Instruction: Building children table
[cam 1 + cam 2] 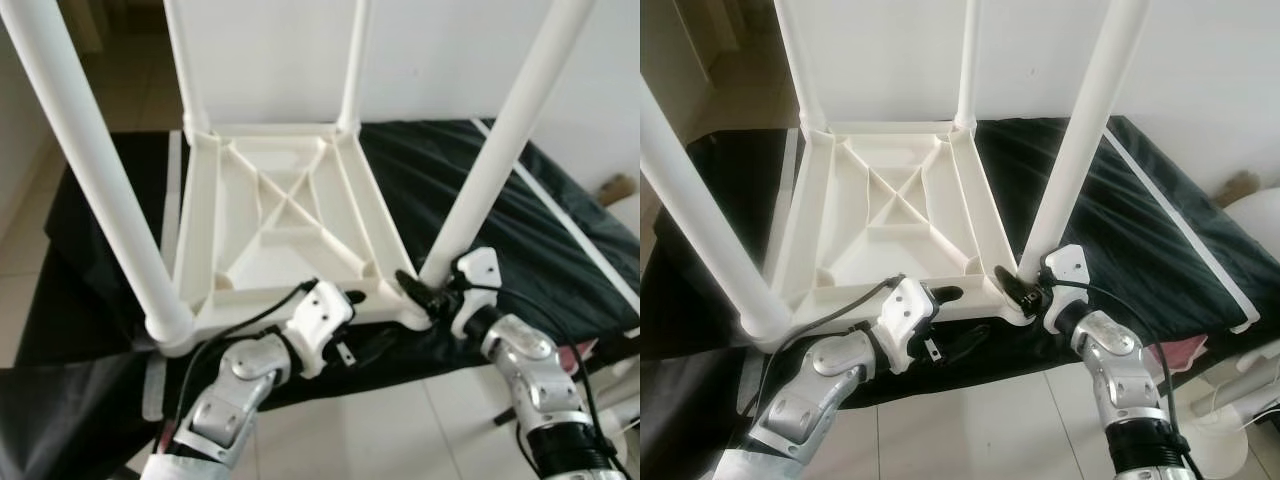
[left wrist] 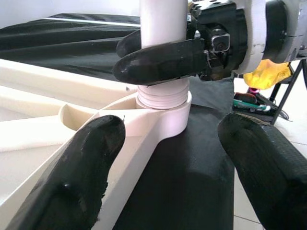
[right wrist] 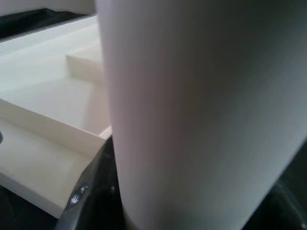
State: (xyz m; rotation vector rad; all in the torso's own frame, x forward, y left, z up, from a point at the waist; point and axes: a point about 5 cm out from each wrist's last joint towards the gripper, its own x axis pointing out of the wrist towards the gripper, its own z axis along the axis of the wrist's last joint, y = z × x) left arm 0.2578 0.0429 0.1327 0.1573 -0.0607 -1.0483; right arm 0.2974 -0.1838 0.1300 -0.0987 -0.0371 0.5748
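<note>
A white children's table (image 1: 280, 215) lies upside down on a black cloth, with its legs pointing up. My right gripper (image 1: 418, 290) is shut on the near right leg (image 1: 500, 150), just above the threaded collar in its corner socket (image 2: 165, 103). In the right wrist view that leg (image 3: 192, 110) is pressed close against the camera. My left gripper (image 1: 362, 322) is open at the table's front edge, a short way left of that socket. One of its fingers (image 2: 81, 172) is over the rim and the other is over the cloth. The near left leg (image 1: 90, 170) stands in its own corner.
The black cloth (image 1: 480, 200) covers a low platform against a white wall. Tiled floor (image 1: 400, 430) lies in front of it. A yellow object (image 2: 266, 74), a pink item (image 1: 1185, 350) and a white rounded object (image 1: 1250, 220) are to the right.
</note>
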